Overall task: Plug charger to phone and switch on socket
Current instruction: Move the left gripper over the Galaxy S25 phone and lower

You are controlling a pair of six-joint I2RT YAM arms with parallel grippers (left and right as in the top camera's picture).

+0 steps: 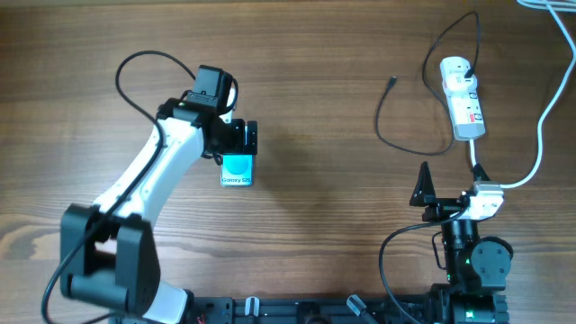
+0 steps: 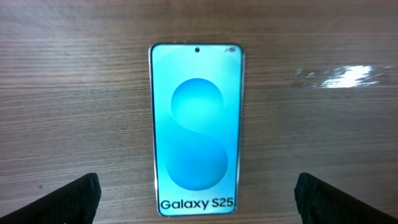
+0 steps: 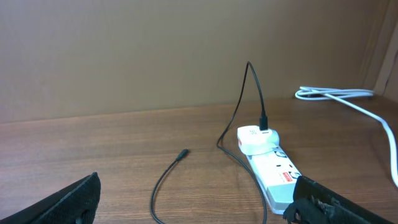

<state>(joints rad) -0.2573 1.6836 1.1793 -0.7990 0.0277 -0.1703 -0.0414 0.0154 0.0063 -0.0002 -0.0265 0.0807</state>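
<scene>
the left gripper [image 1: 238,144] hangs over the phone [image 2: 196,129] with its jaws spread wide and grasping nothing. in the left wrist view its two finger ends show on either side of the lettered short edge, both apart from the phone's long sides. the phone lies flat on the table [image 1: 315,198], screen up, on the left side of the scene. its long axis runs near to far, and the "galaxy s25" edge is the nearer one.

we judge the coming move turns on the gap between phone and charger [image 1: 385,130]. the connector tip [image 1: 393,81] lies loose on the table, well apart from the phone, far over on the right. it lies left of the socket [image 1: 463,103] and farther out than the right gripper [image 3: 198,205], slightly to that gripper's left. the right arm is clearly the nearer one to the tip. the right gripper is also released, with nothing between its jaws.

the charger's other end rises from a white adapter [image 3: 255,138] seated at the socket's far end.

the phone's port cannot be seen in any view. in the overhead the gripper covers the phone's far part. we cannot tell how high the left gripper hangs above the screen. the socket's switch is too small to read, and the right wrist view cuts off the socket's near end. the white cord [image 1: 540,135] runs off the frame's edge.
</scene>
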